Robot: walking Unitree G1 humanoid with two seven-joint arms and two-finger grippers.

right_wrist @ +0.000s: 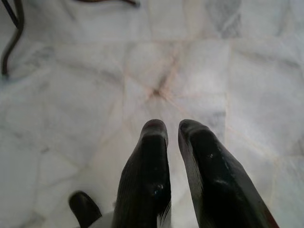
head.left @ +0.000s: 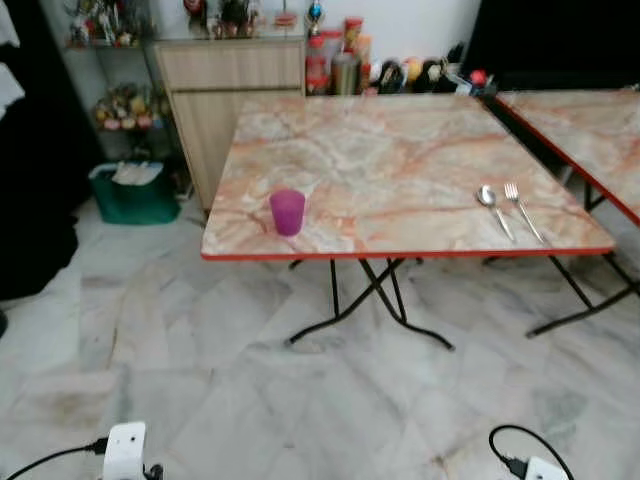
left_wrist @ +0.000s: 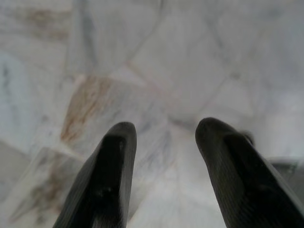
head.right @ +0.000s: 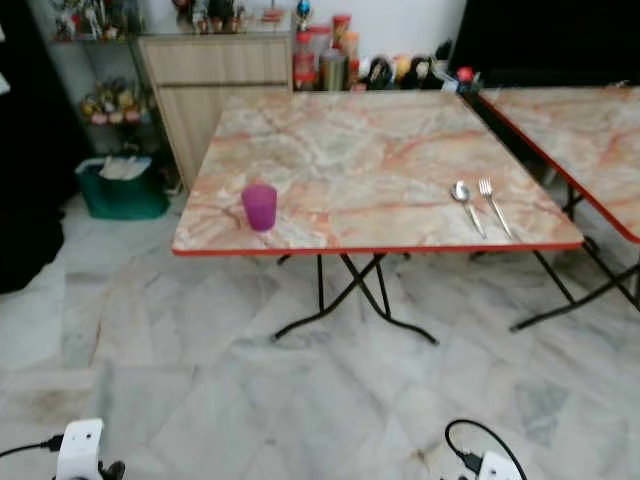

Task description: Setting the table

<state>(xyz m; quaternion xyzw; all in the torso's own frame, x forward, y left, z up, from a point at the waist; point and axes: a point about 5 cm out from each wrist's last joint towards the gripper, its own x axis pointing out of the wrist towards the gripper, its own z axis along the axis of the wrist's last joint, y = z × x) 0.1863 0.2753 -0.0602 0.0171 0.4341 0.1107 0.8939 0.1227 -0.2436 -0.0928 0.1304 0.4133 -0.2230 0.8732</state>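
A marble-patterned folding table (head.left: 400, 150) with a red edge stands ahead of me. A purple cup (head.left: 287, 212) sits upright near its front left corner. A spoon (head.left: 492, 205) and a fork (head.left: 522, 210) lie side by side near the front right corner. Both arms hang low over the marble floor, well short of the table. My left gripper (left_wrist: 164, 130) is open, its fingers wide apart with nothing between them. My right gripper (right_wrist: 173, 128) is shut and empty, its fingertips almost touching.
A second table of the same kind (head.left: 590, 125) stands close on the right. Crossed black legs (head.left: 370, 300) run under the near table. A wooden cabinet (head.left: 225, 90), a green bin (head.left: 135, 195) and several bottles (head.left: 340, 60) line the back wall.
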